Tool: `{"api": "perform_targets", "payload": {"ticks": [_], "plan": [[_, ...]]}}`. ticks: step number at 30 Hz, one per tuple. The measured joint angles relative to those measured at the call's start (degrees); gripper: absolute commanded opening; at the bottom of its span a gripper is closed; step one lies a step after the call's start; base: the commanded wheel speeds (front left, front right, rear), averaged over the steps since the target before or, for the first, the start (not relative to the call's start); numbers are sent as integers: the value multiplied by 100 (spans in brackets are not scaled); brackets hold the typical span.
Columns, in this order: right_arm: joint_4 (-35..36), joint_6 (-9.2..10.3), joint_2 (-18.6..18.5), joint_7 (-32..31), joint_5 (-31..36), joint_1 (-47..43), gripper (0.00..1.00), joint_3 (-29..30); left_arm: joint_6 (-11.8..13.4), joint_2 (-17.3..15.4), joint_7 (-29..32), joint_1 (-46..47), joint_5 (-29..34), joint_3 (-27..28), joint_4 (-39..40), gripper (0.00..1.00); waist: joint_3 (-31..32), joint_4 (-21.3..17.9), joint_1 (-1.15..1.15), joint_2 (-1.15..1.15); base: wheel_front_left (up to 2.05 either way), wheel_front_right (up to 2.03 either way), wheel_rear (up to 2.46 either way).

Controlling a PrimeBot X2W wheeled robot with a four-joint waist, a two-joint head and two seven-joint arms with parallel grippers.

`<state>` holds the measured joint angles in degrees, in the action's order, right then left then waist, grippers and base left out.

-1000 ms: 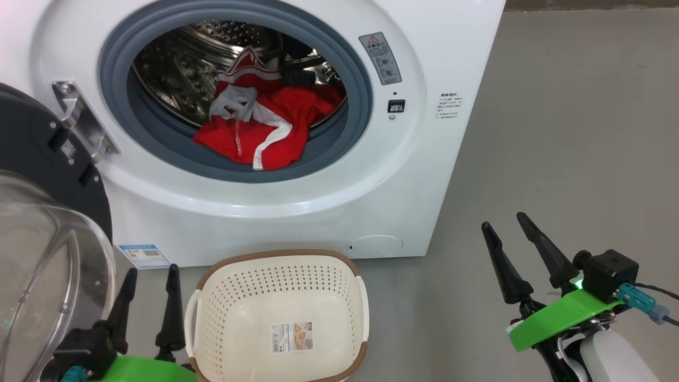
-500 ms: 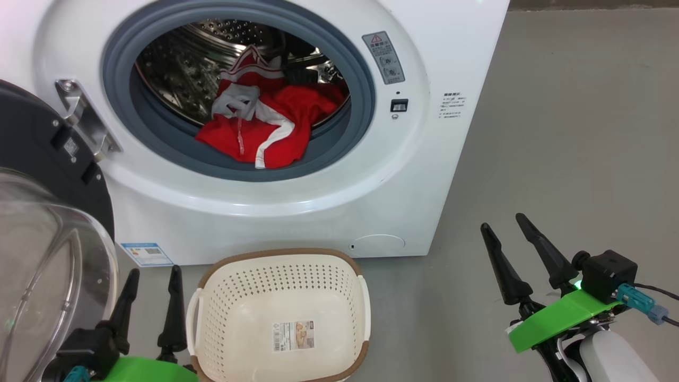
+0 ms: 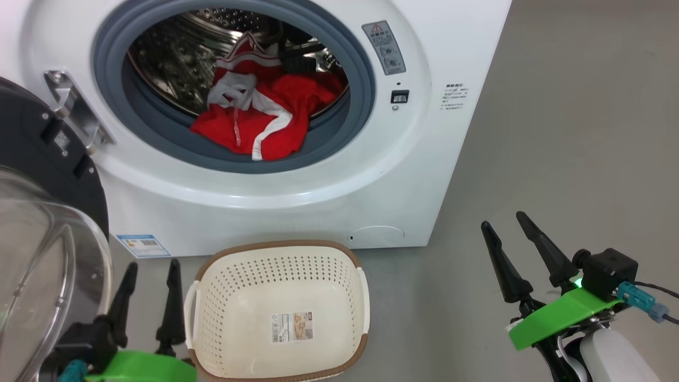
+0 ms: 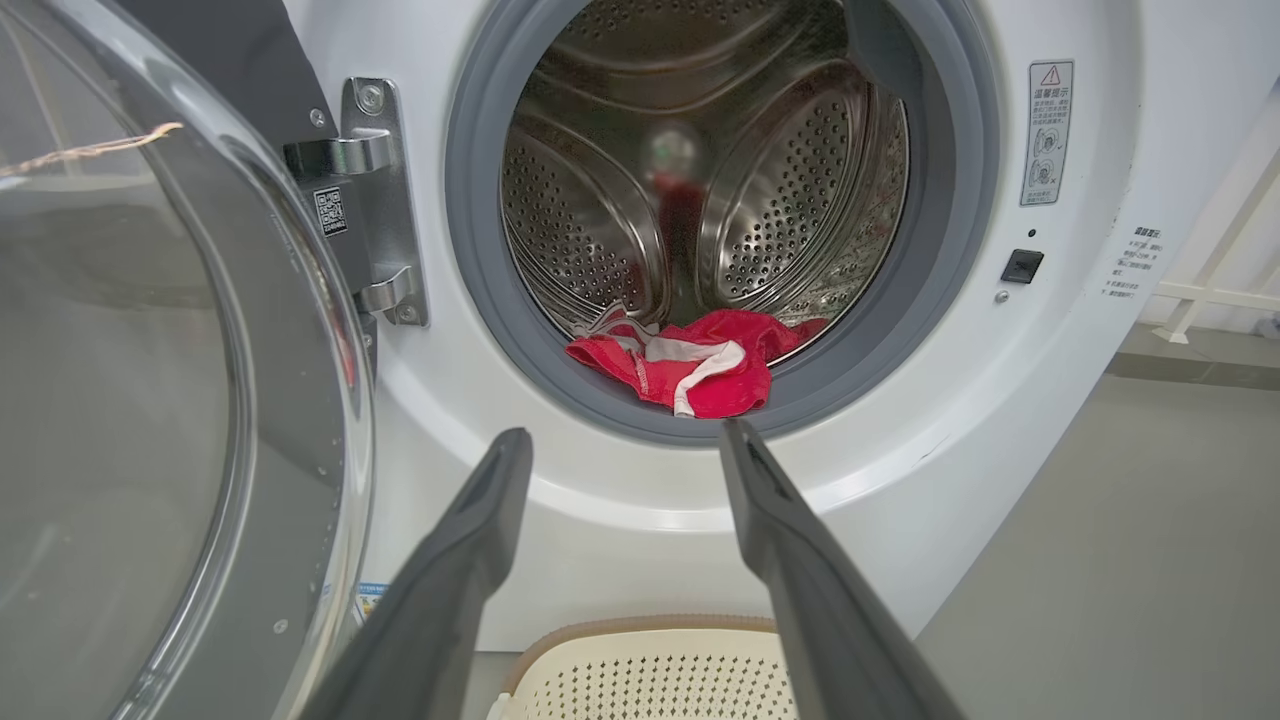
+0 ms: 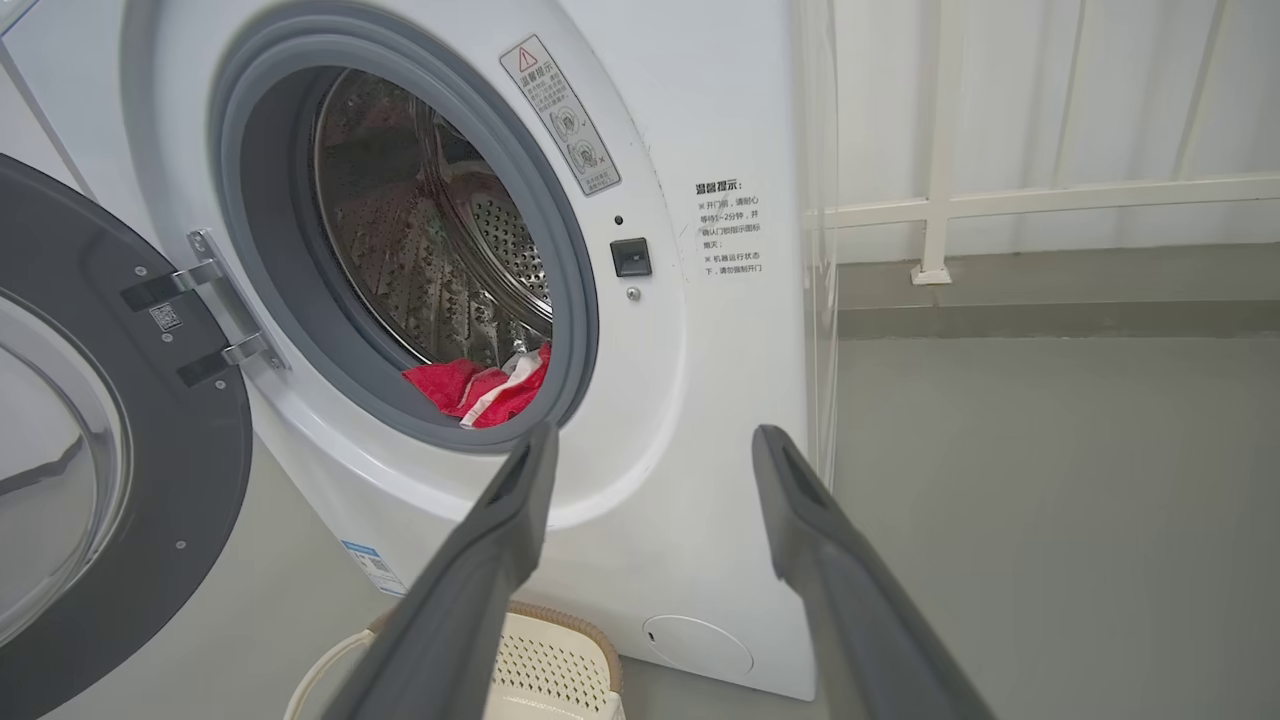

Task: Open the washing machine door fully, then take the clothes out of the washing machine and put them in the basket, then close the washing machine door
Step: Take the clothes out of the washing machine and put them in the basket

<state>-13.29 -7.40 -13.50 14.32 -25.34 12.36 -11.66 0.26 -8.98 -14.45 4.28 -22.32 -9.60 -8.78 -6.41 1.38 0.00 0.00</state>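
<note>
Head view, left to right.

- Washing machine door (image 3: 48, 239): swung out to the far left on its steel hinge (image 3: 74, 114). The black inner rim faces the camera and the clear glass bowl bulges at the near left.
- Left gripper (image 3: 152, 264): low at the near left, between the door glass and the basket, just beside the basket's left handle. Its two dark fingers point up and stand apart, with no grip on anything. In the left wrist view they frame the lower edge of the machine's opening.
- Basket (image 3: 276, 245): cream, perforated, brown rim. It stands on the floor just in front of the washing machine (image 3: 414, 159), below the opening. The paper label (image 3: 292, 326) on its bottom is in plain sight.
- Blue label sticker (image 3: 137, 245): low on the machine's front, left of the basket.
- Clothes (image 3: 254, 122): a red heap with white stripes inside the steel drum (image 3: 170, 69). It lies at the front of the drum, and its near edge drapes onto the lower part of the grey-blue gasket (image 3: 350, 127).
- Warning sticker (image 3: 384, 48) and dark latch socket (image 3: 399, 96): on the white front, right of the opening.
- Right gripper (image 3: 504, 220): near right, over bare grey floor (image 3: 573, 132), well apart from the basket and the machine. Its fingers are spread and grip nothing.
- Right wrist view: a white railing (image 5: 940, 200) stands beyond the machine.
</note>
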Motion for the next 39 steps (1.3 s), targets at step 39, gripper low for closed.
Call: {"api": "perform_targets", "payload": {"ticks": [39], "plan": [[259,0,320,25,107,899,100,143,53,-151,760,3782,647,-578,-2345,100,-1590,-628,0,0,0,0,0]]}}
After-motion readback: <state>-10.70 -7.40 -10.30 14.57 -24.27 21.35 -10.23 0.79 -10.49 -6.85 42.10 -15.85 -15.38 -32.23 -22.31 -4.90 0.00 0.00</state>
